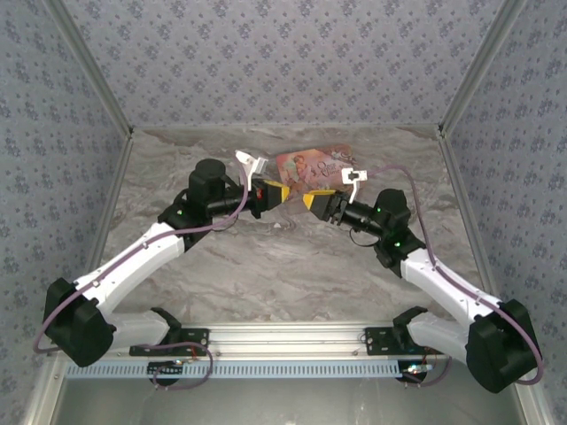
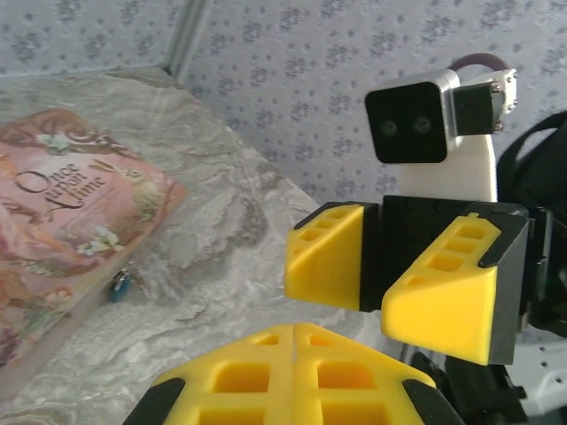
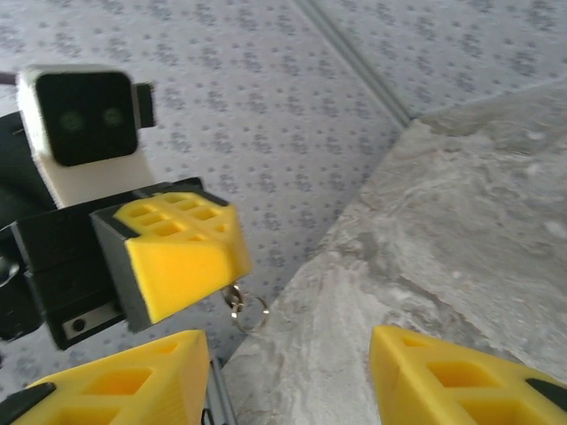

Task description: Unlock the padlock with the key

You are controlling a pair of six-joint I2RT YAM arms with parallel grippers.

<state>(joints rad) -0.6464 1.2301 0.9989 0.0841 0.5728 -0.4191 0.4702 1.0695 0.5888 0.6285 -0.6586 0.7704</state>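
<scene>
My left gripper (image 2: 295,329) is shut, its yellow fingers pressed flat together. The right wrist view shows it (image 3: 190,252) from the front, with the key (image 3: 232,299) pinched at its tip and a thin metal ring (image 3: 251,312) dangling below. Facing it a short way off, my right gripper (image 3: 288,354) is open with nothing between its fingers; the left wrist view shows its jaws (image 2: 381,283) spread. The two meet above the table's middle (image 1: 297,197). The tiny blue padlock (image 2: 120,285) lies on the marble table against the near edge of the pink box (image 2: 62,221).
The pink illustrated box (image 1: 314,168) lies flat at the back centre, just behind both grippers. Patterned walls close in the marble table (image 1: 283,274) on three sides, with metal corner posts (image 1: 461,88).
</scene>
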